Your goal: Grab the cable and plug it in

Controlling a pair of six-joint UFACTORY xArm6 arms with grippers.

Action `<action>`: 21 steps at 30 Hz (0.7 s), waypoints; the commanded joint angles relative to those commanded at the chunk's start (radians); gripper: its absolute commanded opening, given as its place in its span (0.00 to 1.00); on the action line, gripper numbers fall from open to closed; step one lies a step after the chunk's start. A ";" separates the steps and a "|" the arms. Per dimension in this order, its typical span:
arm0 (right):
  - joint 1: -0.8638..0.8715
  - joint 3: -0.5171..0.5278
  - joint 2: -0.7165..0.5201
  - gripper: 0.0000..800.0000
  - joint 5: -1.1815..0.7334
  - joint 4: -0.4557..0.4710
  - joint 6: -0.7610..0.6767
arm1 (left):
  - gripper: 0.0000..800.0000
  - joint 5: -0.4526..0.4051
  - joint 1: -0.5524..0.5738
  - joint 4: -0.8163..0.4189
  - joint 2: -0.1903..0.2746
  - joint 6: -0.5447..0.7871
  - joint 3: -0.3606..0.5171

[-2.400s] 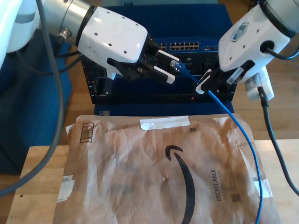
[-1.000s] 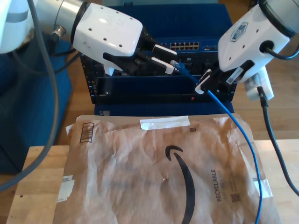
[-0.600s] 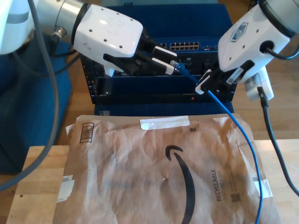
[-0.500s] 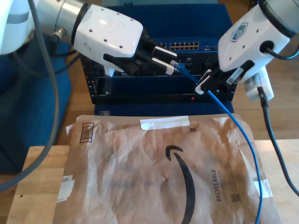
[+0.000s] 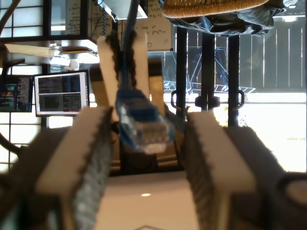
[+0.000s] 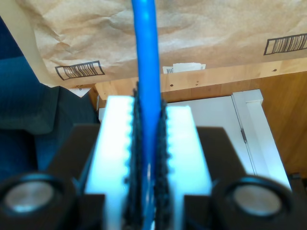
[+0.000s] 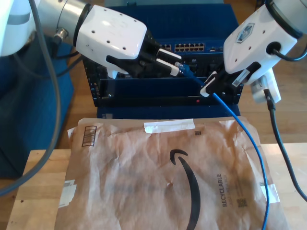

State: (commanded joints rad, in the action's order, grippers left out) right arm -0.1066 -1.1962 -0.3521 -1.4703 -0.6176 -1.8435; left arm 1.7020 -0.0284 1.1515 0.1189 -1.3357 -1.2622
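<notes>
The bright-blue cable [image 7: 240, 125] rises from the exterior view's lower right to my second gripper [image 7: 209, 89], which is shut on it a short way behind its plug [image 7: 182, 67]. In the second wrist view the cable [image 6: 145, 57] runs straight out from between the clamped pads of my second gripper [image 6: 147, 103]. My first gripper [image 7: 178, 63], coming from the exterior view's left, is open with the plug at its fingertips. Its wrist view shows the translucent blue plug [image 5: 144, 125] between its spread fingers [image 5: 93, 143], with a gap on each side.
A dark blue rack with a network switch [image 7: 190, 47] and its row of ports stands behind both grippers. A brown paper mailer [image 7: 144, 167] covers the wooden table [image 7: 38, 191]. Thick grey robot cable [image 7: 53, 96] hangs at the exterior view's left, black cable [image 7: 277, 129] at its right.
My first gripper rose a little and shifted toward the exterior view's left early on, and has hardly moved over the last second. The second gripper and the cable have stayed put.
</notes>
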 joint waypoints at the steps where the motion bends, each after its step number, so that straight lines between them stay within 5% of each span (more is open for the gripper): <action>1: 0.000 0.000 -0.002 0.02 0.000 0.000 0.000 | 0.23 0.000 0.000 0.000 0.002 0.000 0.000; 21: -0.002 0.000 0.002 0.02 0.000 -0.017 0.000 | 0.11 0.000 0.000 0.000 0.000 0.005 0.008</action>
State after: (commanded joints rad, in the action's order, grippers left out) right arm -0.1082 -1.1962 -0.3506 -1.4703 -0.6345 -1.8435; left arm 1.7020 -0.0284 1.1515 0.1189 -1.3311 -1.2545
